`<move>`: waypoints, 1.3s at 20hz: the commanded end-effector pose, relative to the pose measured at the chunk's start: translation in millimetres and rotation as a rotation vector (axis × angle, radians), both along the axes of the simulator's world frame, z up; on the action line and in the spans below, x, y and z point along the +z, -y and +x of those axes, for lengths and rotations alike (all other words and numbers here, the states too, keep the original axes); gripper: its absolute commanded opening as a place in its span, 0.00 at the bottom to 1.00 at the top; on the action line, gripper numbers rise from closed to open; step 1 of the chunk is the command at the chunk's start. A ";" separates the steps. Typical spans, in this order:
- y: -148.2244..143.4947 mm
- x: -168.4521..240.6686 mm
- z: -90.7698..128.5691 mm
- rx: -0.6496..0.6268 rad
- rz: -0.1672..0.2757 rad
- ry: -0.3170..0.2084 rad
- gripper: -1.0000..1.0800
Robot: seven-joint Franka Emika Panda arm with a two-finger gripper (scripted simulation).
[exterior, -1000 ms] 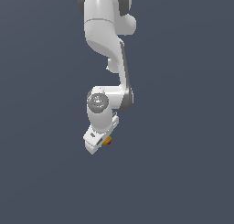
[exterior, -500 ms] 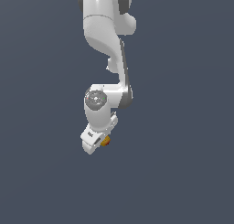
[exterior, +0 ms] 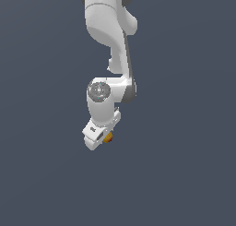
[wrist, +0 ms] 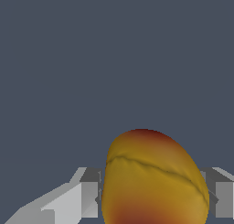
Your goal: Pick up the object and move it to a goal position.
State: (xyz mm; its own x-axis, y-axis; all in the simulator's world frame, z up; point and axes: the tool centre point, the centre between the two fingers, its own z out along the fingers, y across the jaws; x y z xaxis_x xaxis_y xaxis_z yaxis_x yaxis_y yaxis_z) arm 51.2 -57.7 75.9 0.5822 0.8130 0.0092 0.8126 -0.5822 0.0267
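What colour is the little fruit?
Orange-yellow with red patches; the fruit shows best in the wrist view.

A plain dark grey-blue ground (exterior: pixel 184 174) fills the scene.

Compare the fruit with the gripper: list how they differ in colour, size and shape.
Colour: the fruit is orange-yellow with red patches; the gripper is white, with grey on its fingers. Size: in the exterior view the fruit is far smaller than the gripper. Shape: the fruit is rounded with a creased skin; the gripper is blocky and flat-sided. Both are off at the arm's end, the fruit between the fingers.
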 end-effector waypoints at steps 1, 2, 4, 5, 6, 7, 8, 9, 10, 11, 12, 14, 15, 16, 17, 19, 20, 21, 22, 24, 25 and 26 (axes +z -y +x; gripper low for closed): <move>-4.9 13.1 -5.7 0.001 0.000 0.001 0.00; -7.2 18.8 -8.7 0.001 0.000 0.000 0.00; -12.3 31.7 -15.4 0.001 -0.001 -0.001 0.00; -15.1 38.7 -19.1 0.001 -0.001 -0.002 0.00; -18.1 46.3 -23.1 0.002 -0.001 -0.002 0.00; -21.3 54.3 -27.2 0.002 -0.001 -0.003 0.00; -24.5 62.5 -31.4 0.002 -0.001 -0.004 0.00; -27.8 70.7 -35.7 0.002 -0.001 -0.005 0.00; -31.1 79.1 -39.9 0.003 -0.001 -0.005 0.00; -34.5 87.5 -44.2 0.003 -0.001 -0.006 0.00; -37.8 96.0 -48.5 0.003 -0.001 -0.007 0.00; -44.7 113.4 -57.2 0.003 -0.001 -0.009 0.00; -48.2 122.2 -61.6 0.004 0.000 -0.010 0.00; -51.7 131.1 -66.0 0.004 0.000 -0.011 0.00; -55.2 140.2 -70.4 0.004 0.000 -0.011 0.00; -62.5 158.7 -79.4 0.005 0.000 -0.013 0.00; -66.3 168.2 -83.9 0.005 0.001 -0.014 0.00; -70.0 177.8 -88.5 0.005 0.001 -0.015 0.00; -73.9 187.7 -93.1 0.006 0.002 -0.016 0.00; -81.6 207.6 -102.3 0.006 0.002 -0.017 0.00; -85.3 217.2 -106.6 0.007 0.003 -0.018 0.00; -88.9 226.5 -110.8 0.007 0.003 -0.019 0.00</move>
